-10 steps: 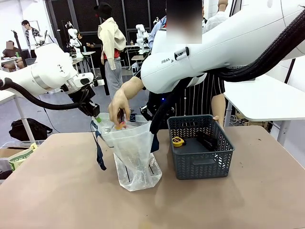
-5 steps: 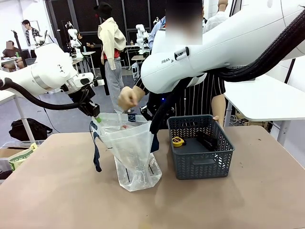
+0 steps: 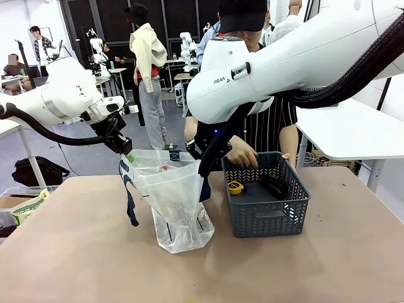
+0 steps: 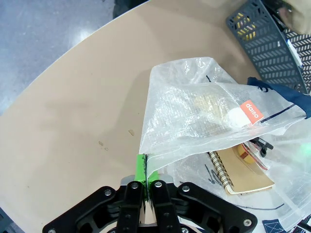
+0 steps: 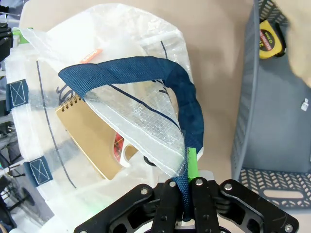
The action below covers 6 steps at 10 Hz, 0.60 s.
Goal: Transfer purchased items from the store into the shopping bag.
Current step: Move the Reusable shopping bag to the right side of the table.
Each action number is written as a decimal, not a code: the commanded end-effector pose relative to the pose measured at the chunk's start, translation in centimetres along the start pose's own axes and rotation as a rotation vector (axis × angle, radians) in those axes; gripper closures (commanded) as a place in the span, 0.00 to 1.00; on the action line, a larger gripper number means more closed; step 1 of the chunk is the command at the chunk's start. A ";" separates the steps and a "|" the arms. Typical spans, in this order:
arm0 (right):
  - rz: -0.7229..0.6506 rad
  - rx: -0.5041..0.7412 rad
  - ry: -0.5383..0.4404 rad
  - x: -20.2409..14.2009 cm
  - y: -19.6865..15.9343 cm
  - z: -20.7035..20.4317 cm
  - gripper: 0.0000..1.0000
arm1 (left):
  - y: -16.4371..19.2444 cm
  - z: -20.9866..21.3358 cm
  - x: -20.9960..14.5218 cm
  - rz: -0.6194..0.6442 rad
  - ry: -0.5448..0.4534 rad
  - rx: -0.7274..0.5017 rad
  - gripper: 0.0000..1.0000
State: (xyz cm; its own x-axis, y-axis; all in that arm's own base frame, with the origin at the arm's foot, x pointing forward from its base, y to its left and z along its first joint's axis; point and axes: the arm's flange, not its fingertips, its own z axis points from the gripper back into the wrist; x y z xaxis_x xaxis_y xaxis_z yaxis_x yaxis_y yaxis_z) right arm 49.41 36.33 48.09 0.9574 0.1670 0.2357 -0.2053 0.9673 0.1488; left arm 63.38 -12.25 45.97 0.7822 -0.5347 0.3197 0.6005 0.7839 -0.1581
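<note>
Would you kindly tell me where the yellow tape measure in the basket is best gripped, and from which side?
Grip the yellow tape measure across its compact body, coming straight down from above: it lies on the floor of the basket, close to the wall nearest the shopping bag, so the mesh walls likely block any sideways approach.

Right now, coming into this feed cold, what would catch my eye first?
The shopping bag stands at mid-table, held open from both sides: the left gripper pinches its plastic rim, and the right gripper is shut on a navy handle. A spiral notebook lies inside it. Beside the bag, the person's hand reaches into the grey basket, where a yellow tape measure lies.
</note>
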 end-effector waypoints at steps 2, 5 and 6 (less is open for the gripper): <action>-0.010 0.011 0.005 0.0 -0.3 0.0 1.00 | 0.2 0.3 -0.4 0.007 0.003 0.009 1.00; -0.010 0.011 0.005 0.0 -0.3 0.0 1.00 | 0.2 0.3 -0.4 0.007 0.003 0.009 1.00; -0.010 0.011 0.005 0.0 -0.3 0.0 1.00 | 0.2 0.3 -0.4 0.007 0.003 0.009 1.00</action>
State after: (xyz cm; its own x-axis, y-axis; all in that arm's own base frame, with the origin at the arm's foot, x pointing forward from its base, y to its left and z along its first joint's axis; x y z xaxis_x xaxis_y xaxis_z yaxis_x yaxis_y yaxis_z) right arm 49.41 36.33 48.09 0.9574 0.1670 0.2357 -0.2053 0.9673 0.1488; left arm 63.38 -12.25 45.97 0.7822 -0.5347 0.3197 0.6005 0.7839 -0.1581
